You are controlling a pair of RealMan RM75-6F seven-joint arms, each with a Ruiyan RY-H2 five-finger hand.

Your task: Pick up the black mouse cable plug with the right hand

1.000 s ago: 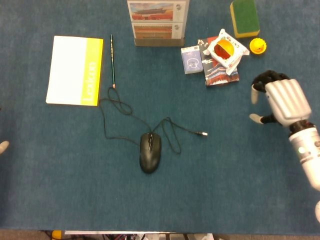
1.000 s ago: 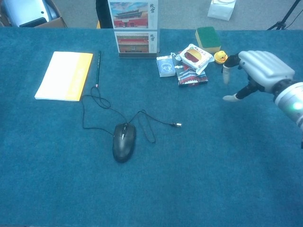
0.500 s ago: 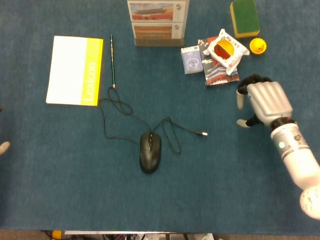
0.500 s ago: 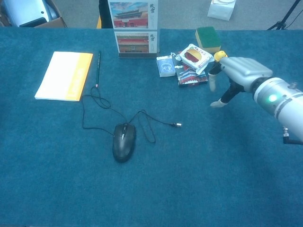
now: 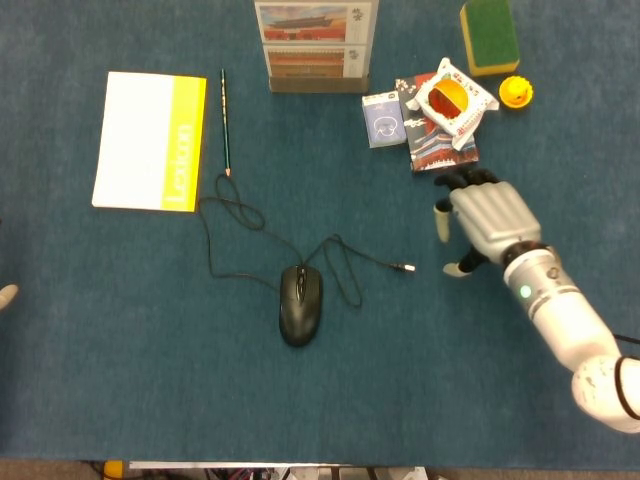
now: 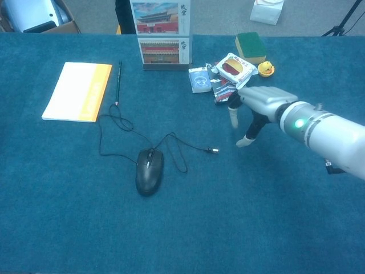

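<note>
The black mouse [image 5: 300,305] [image 6: 149,171] lies near the middle of the blue table. Its thin black cable [image 5: 355,262] loops away and ends in a small metal plug [image 5: 405,268] [image 6: 213,150] lying free on the cloth. My right hand [image 5: 482,218] [image 6: 256,108] hovers just right of the plug, open, with fingers spread and pointing left and down; it holds nothing. A short gap separates its fingertips [image 5: 441,224] from the plug. Of my left hand only a fingertip [image 5: 6,294] shows at the left edge of the head view.
A yellow and white notebook [image 5: 150,140] and a pencil [image 5: 225,120] lie at the left. A photo card stand [image 5: 315,45] is at the back middle; small packets [image 5: 440,115], a green sponge [image 5: 488,35] and a yellow duck [image 5: 516,92] stand at the back right, just behind my right hand.
My right hand has travelled left and toward the near side, from the table's right side to just beside the plug. Mouse, cable and plug have not moved.
</note>
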